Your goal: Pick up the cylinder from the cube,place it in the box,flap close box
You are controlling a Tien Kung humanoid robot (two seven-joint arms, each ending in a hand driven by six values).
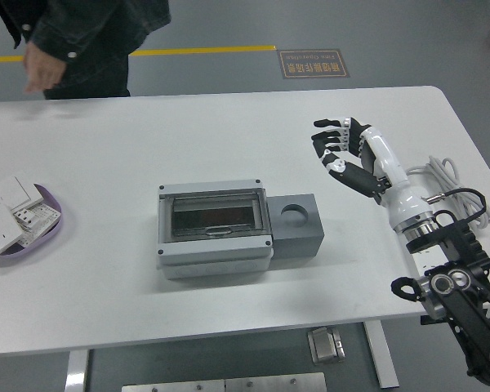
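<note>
Right arm: black joints (453, 286) at the near right corner, white forearm rising toward the far right of the surface (188, 310).
Box: grey enclosure (215, 263) near the middle of the surface, its clear flap lid (216, 214) lying flat and shut over the opening; something dark shows through it, too dim to make out.
Cube: grey block (298, 237) touching the box's right side, with a round socket (294, 214) on top that looks empty.
Cylinder: not visible on the cube or elsewhere on the surface; I judge it sits inside the box under the closed lid, though the lid's glare hides it.
Handling: by the socket's shape, the cylinder would be a small, stiff, smooth piece, likely light and apt to slip, best pinched round its side between thumb and fingertips.
Task state: seems finished, with lid down and socket bare.
Tray: purple dish (53, 227) at the left edge holding white wall switches (8, 204).
Power strip: white, with coiled cord (441, 175), at the right edge behind the arm.
Robot hand: right robot hand (347, 151) raised above the surface, well right of and beyond the cube, fingers (331, 135) loosely spread and holding nothing.
Left arm: out of view.
Person: a dark sleeve (90, 33) and hand (42, 69) at the far left corner, clear of everything on the surface.
</note>
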